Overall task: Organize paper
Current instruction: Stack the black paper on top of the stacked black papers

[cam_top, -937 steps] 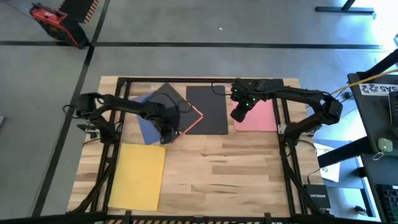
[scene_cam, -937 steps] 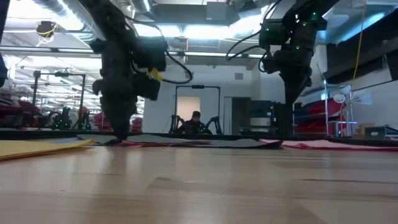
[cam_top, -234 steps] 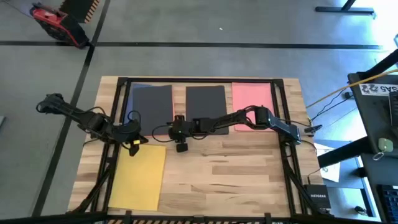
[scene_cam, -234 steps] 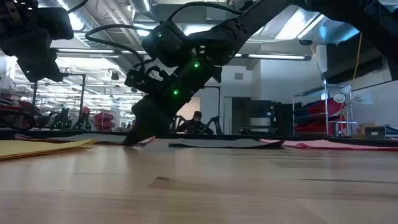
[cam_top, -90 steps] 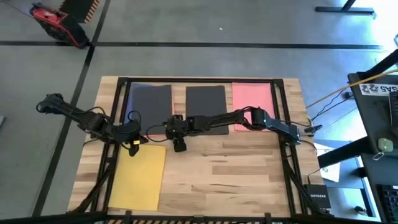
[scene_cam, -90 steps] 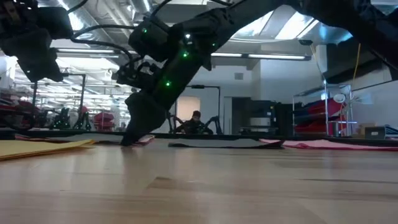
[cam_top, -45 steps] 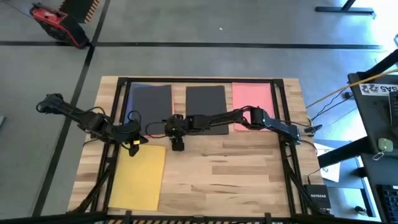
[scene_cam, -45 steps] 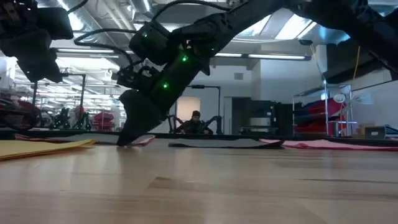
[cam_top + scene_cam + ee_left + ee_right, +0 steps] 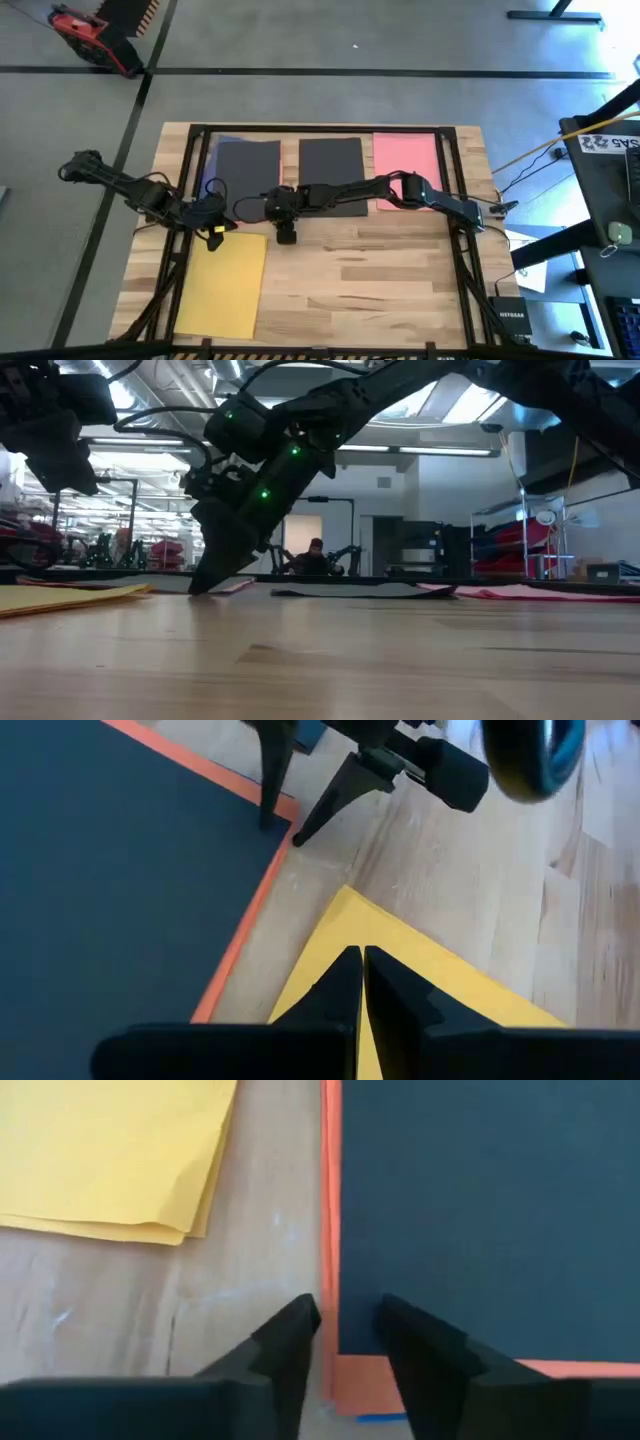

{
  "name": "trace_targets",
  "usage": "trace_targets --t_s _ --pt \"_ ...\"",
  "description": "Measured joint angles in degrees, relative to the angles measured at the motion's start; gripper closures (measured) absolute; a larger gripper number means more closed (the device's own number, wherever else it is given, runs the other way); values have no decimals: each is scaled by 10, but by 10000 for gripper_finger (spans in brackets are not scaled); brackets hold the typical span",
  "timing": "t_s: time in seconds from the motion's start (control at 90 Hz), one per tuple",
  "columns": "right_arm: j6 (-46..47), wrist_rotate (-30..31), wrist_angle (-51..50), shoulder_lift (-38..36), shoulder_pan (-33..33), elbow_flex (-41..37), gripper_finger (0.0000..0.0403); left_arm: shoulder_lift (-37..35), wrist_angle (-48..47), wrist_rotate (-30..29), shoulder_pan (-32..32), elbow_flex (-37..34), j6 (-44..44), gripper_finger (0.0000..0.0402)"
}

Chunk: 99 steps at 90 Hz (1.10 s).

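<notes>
Along the table's far side lie a black sheet (image 9: pixel 248 170) on orange (image 9: pixel 331 1230) and blue (image 9: pixel 214 142) sheets, a second black sheet (image 9: pixel 332 175) and a pink sheet (image 9: pixel 405 170). Yellow sheets (image 9: pixel 222 280) lie at the near left. My right gripper (image 9: pixel 345 1330) reaches across to the left stack's near right corner, open, tips down (image 9: pixel 200 588). My left gripper (image 9: pixel 361 970) is shut, raised over the yellow sheets' far corner, holding nothing. My right gripper sets its open fingertips down at the near right corner of the black-on-orange stack (image 9: pixel 275 820), slanting down from the table's right. One finger (image 9: pixel 420 1350) stands over the black sheet, the other (image 9: pixel 290 1340) over the orange edge and the wood. The sheets lie flat.
Dark frame rails (image 9: pixel 190 190) run along the table's left, right and far sides. Bare wood (image 9: pixel 380 290) fills the near right. A person (image 9: pixel 315 555) sits in the room beyond the table. A red tool (image 9: pixel 85 35) lies on the floor.
My right gripper has edged a little toward the table's left edge, at the near right corner of the left stack, with its tips kept down at the table.
</notes>
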Motion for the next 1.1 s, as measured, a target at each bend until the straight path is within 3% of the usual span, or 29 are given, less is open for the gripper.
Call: trace_targets --t_s 0.311,0.6,0.711,0.867,1.1 --pt "-34 12 -46 2 1 41 396 0 0 0 0 0 2 402" --pt "-45 16 -84 2 1 89 398 0 0 0 0 0 4 402" --pt "-62 16 -98 1 1 92 376 0 0 0 0 0 4 402" --pt "-104 21 -127 1 7 91 313 0 0 0 0 0 7 402" --pt "-136 46 -65 0 13 50 228 0 -3 0 0 0 17 402"
